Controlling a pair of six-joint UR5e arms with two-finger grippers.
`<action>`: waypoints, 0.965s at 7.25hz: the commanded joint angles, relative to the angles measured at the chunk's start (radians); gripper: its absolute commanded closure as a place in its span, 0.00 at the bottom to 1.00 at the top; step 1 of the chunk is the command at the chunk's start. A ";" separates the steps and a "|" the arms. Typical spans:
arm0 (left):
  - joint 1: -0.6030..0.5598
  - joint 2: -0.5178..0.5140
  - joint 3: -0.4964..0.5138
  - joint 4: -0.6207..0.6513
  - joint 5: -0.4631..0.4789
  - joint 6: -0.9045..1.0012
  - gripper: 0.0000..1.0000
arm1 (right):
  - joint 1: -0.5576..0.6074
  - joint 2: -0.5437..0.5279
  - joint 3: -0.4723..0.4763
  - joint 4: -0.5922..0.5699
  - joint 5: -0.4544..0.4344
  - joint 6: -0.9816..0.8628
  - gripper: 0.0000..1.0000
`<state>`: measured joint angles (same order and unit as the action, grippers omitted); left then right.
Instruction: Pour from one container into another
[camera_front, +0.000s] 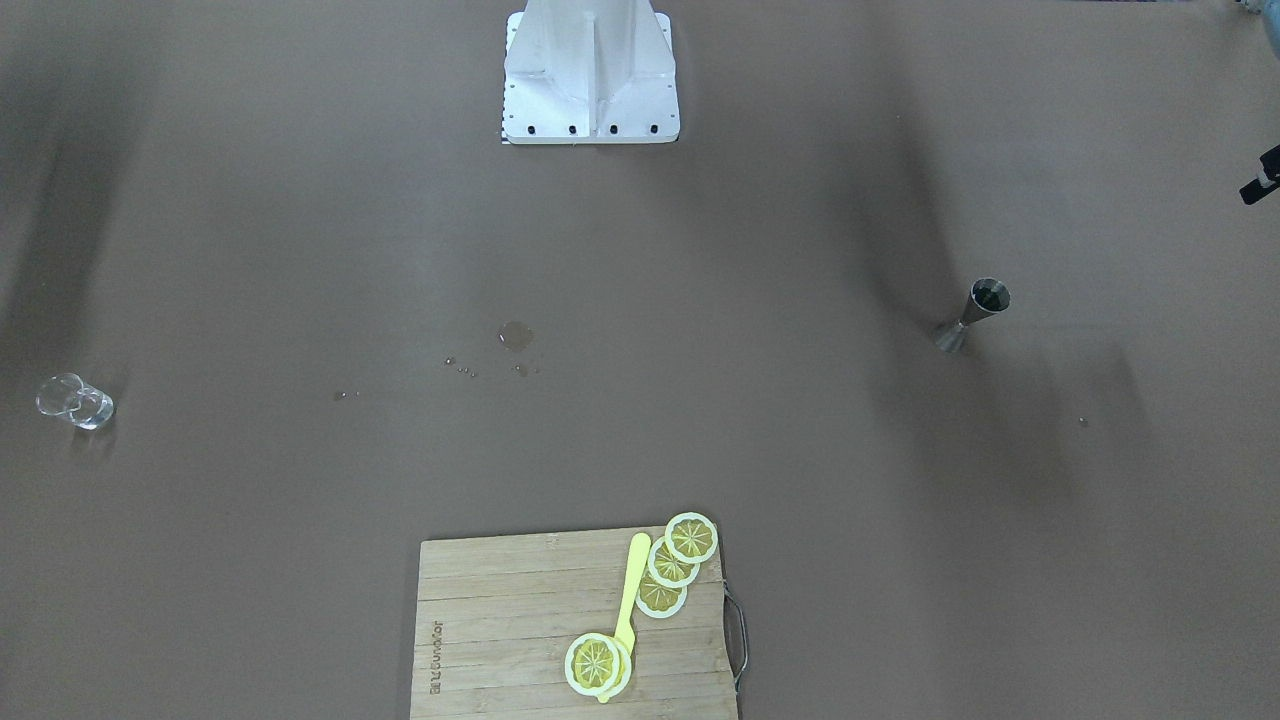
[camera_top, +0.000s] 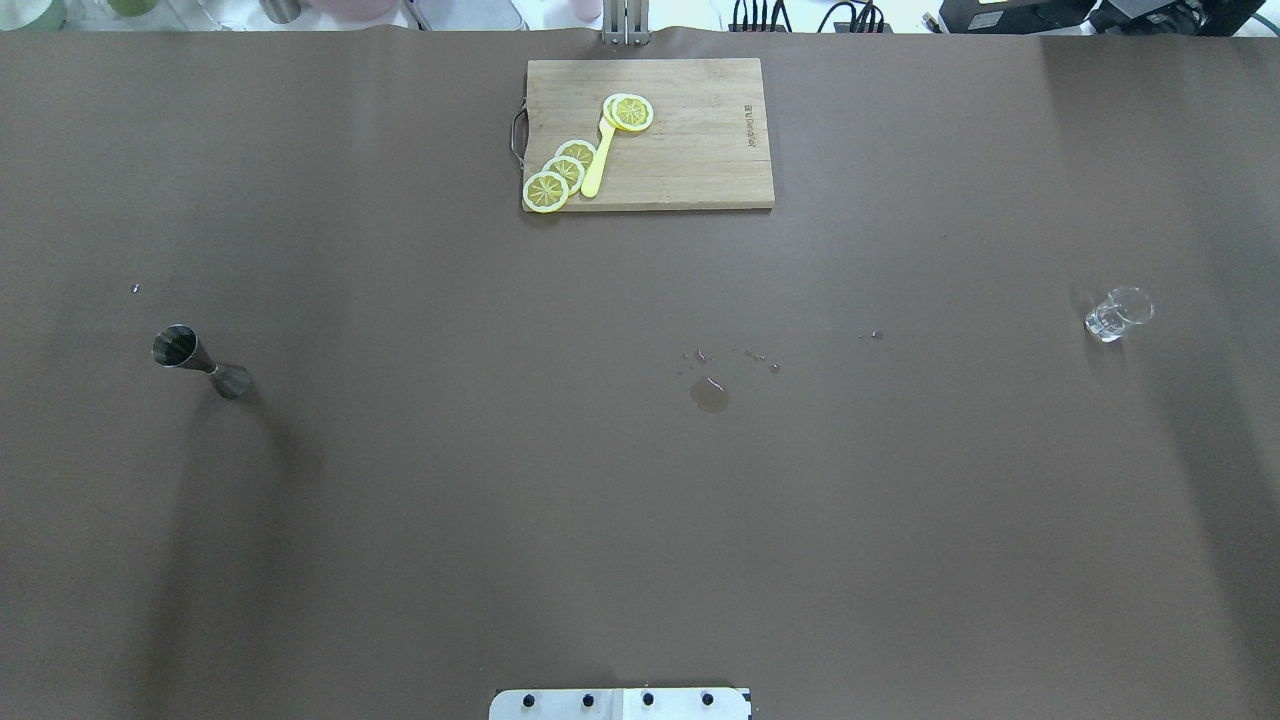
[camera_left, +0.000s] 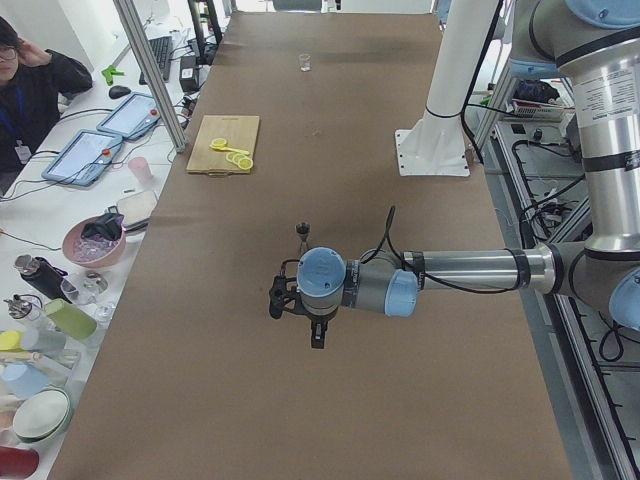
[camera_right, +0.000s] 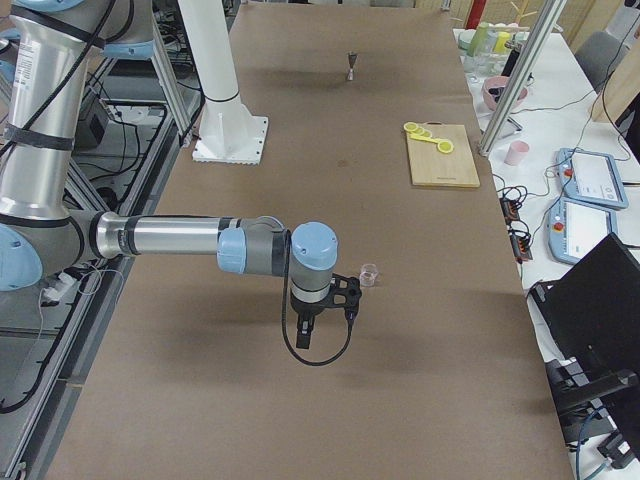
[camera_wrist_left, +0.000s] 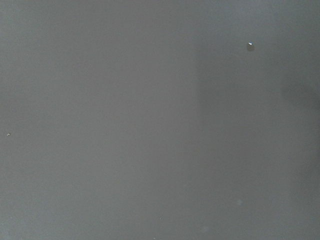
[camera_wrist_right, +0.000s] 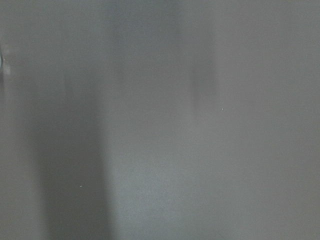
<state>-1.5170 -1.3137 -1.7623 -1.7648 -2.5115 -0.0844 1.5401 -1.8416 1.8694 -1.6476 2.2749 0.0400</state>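
**Table layout, both arms raised.** A steel jigger (camera_top: 200, 362) stands upright on the robot's left side of the brown table (camera_top: 640, 520). A small clear glass (camera_top: 1118, 314) stands far off on the robot's right side. The jigger's upper cup looks dark inside, and the glass is transparent; whether either holds liquid cannot be told.

Between them, near the table's middle, lie a small puddle (camera_top: 710, 394) and scattered droplets (camera_top: 760, 358). At the far edge a wooden cutting board (camera_top: 690, 150) carries lemon slices (camera_top: 560, 172) and a yellow knife (camera_top: 598, 165). More slices cover the knife's far end, and the front-facing view cuts the board off at its lower edge. The white pedestal (camera_front: 590, 75) is only partly in frame.

The overhead view shows neither arm, and the front-facing view only a bit of the left one. In the left side view the left tool (camera_left: 316, 337) hangs above the table near the jigger, apart from it. In the right side view the right tool (camera_right: 305, 333) hangs close by the glass. At this size it cannot be told whether either tool's jaws are spread or closed. Both wrist views show only bare table, blurred. A person (camera_left: 30, 85) sits at the side bench.
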 joint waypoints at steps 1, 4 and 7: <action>-0.003 0.002 0.006 0.001 0.000 0.000 0.00 | 0.002 -0.001 -0.001 0.000 -0.002 0.000 0.00; -0.003 0.004 0.009 0.001 0.002 0.000 0.00 | 0.006 0.001 0.001 0.000 0.000 -0.002 0.00; -0.003 0.002 0.024 0.001 0.002 0.000 0.00 | 0.008 0.002 0.001 0.000 0.000 -0.003 0.00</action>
<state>-1.5192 -1.3114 -1.7411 -1.7641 -2.5096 -0.0844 1.5474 -1.8398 1.8699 -1.6475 2.2749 0.0374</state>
